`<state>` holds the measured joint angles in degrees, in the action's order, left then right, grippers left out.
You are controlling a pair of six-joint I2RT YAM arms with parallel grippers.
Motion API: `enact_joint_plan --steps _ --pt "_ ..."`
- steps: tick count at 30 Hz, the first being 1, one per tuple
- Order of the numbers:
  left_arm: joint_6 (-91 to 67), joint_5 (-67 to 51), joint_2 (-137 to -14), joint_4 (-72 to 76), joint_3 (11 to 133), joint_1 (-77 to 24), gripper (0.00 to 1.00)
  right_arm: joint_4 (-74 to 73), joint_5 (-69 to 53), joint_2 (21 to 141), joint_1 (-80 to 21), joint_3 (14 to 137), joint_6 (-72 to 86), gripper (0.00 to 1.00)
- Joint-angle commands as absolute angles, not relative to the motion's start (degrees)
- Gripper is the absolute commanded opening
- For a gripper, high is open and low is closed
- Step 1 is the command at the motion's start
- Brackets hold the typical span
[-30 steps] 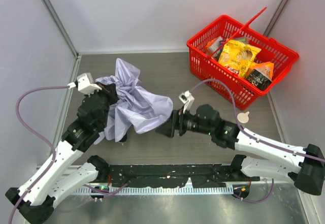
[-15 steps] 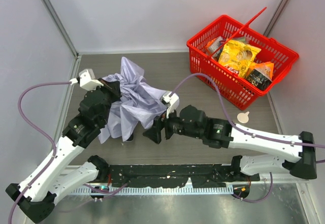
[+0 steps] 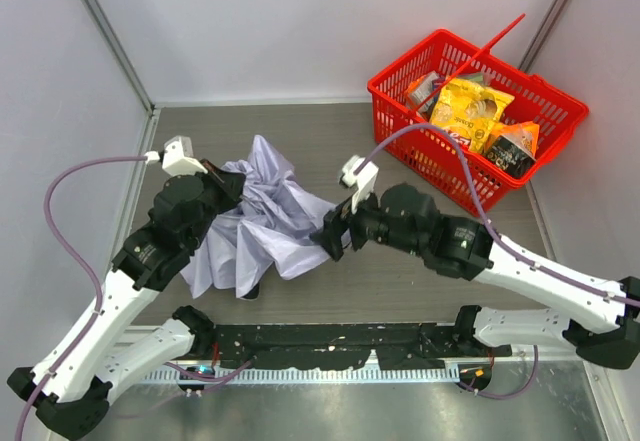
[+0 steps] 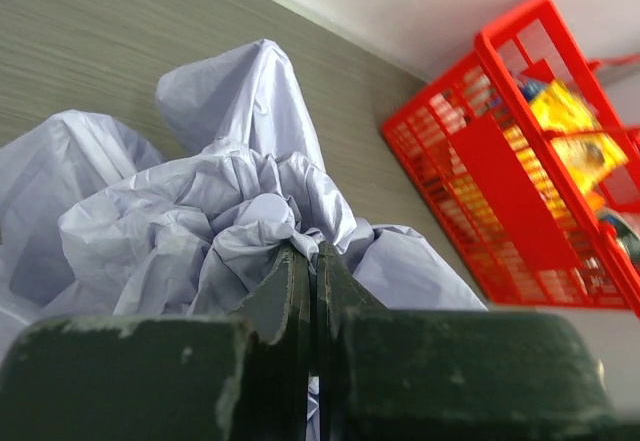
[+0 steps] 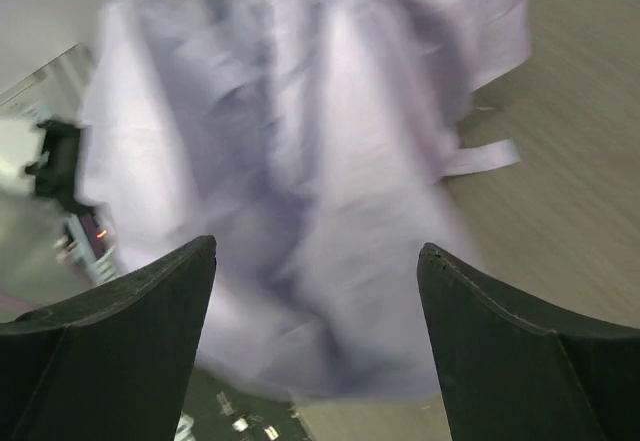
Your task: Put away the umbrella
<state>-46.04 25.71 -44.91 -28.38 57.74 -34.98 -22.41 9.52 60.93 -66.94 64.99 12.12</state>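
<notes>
The umbrella (image 3: 262,223) hangs from my left gripper as a crumpled heap of pale lavender fabric over the table's left half; the shaft is hidden, but the black handle end peeks out below. My left gripper (image 3: 226,187) is at the heap's upper left. In the left wrist view its fingers (image 4: 310,253) are pressed together, with a fold of umbrella fabric (image 4: 225,196) bunched at the tips. My right gripper (image 3: 331,236) stands open at the heap's right edge. In the right wrist view the blurred fabric (image 5: 300,151) fills the space ahead of the wide jaws (image 5: 316,253), and a thin strap (image 5: 482,158) trails over the table.
A red basket (image 3: 400,129) holding snack packets stands at the back right, its handle raised; it also shows in the left wrist view (image 4: 470,196). Grey walls close in the table on the left, back and right. A black rail runs along the near edge.
The fabric heap has sunk lower and shifted toward the near side with my left gripper. My right gripper swung in low, then drew back right and upward with its jaws wider.
</notes>
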Motion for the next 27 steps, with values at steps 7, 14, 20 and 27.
enact_joint_plan --steps 7,14,20,27 --pt "-41.0 3.6 -45.6 -20.0 60.6 -34.0 0.0 -13.5 -23.8 61.9 -50.9 64.6 8.1 0.93" --pt "-44.9 0.3 -49.3 -20.0 61.9 -33.3 0.0 1.4 -22.4 64.2 -52.1 58.4 19.9 0.92" --pt "-54.6 7.5 -52.0 -28.2 63.6 -32.7 0.0 -6.4 2.6 70.0 -61.0 64.2 22.2 0.92" --pt "-58.4 15.5 -53.7 -32.5 63.7 -32.3 0.0 -9.7 6.1 71.5 -62.5 67.9 34.8 0.93"
